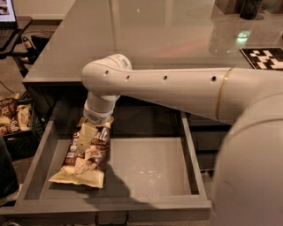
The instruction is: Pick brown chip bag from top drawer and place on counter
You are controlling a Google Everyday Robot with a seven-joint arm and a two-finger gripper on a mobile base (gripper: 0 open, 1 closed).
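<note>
The brown chip bag (pixel 87 160) lies flat on the left side of the open top drawer's (pixel 150 170) grey floor, cream ends pointing to the drawer's back and front. My gripper (pixel 88 132) hangs straight down from the white arm (pixel 168 88) into the drawer and hovers above the bag's far end. The arm reaches in from the right, across the front edge of the glossy grey counter (pixel 154 35). The wrist hides the bag's top edge.
A black crate with small brown-and-cream packets (pixel 13 119) stands on the floor left of the drawer. A dark desk with a laptop (pixel 9 22) is at the far left. A black-and-white marker (pixel 265 57) and dark items (pixel 250 9) sit on the counter's right.
</note>
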